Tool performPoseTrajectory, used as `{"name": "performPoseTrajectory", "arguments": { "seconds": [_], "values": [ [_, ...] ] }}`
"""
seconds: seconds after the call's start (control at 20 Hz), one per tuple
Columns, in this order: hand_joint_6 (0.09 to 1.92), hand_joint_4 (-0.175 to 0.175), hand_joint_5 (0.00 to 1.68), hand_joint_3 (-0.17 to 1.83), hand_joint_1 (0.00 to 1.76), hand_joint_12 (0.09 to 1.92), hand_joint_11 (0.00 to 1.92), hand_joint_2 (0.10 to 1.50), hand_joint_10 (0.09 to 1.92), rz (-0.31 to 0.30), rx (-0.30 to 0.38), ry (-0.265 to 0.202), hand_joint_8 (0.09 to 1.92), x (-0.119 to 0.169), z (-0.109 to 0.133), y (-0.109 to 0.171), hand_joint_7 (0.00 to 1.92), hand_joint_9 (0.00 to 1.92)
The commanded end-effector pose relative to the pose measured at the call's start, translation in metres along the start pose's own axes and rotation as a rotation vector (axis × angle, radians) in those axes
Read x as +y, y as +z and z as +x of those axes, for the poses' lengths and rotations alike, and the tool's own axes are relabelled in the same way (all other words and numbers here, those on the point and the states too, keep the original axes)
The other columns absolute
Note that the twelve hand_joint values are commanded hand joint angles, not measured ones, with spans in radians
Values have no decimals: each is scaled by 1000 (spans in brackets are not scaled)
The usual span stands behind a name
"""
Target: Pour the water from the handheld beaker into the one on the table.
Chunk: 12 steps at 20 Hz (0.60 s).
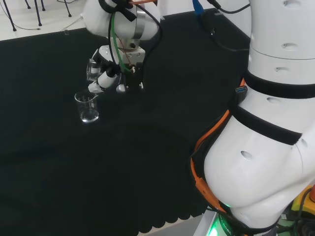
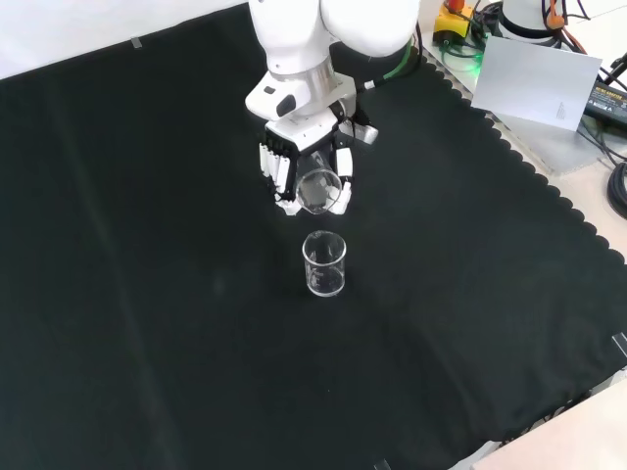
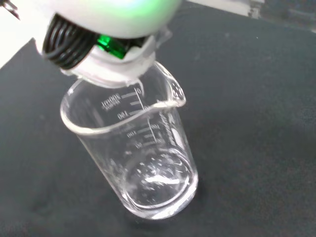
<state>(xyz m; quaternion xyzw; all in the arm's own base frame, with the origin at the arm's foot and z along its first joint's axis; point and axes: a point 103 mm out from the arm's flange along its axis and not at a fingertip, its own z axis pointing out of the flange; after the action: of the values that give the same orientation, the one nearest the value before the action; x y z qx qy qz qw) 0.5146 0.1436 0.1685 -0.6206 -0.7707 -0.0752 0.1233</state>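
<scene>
The hand (image 2: pixel 306 174) has its fingers curled round a small clear glass beaker (image 2: pixel 319 189), tipped above the clear glass beaker (image 2: pixel 324 264) standing mid-worktop (image 2: pixel 147 294), away from its edges. Judged light, rigid, slick and breakable; best held around the wall.

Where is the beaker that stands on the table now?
In the front view the standing beaker is upright on the black cloth, just below the hand, which holds the other beaker.
</scene>
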Motion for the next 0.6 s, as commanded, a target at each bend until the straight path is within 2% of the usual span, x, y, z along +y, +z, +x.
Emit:
{"name": "performPoseTrajectory", "arguments": {
  "seconds": [0.05, 0.15, 0.6],
  "values": [
    [652, 175, 1283, 645, 1129, 854, 1260, 661, 135, -49, 161, 34, 87, 0, -20, -7, 1767, 1659],
    [651, 175, 1284, 645, 1129, 854, 1262, 661, 135, -22, 223, 48, 87, 2, -25, -6, 1767, 1659],
    [647, 175, 1286, 645, 1129, 851, 1268, 661, 136, -27, 232, 59, 87, 3, -39, -11, 1766, 1659]
  ]
}}
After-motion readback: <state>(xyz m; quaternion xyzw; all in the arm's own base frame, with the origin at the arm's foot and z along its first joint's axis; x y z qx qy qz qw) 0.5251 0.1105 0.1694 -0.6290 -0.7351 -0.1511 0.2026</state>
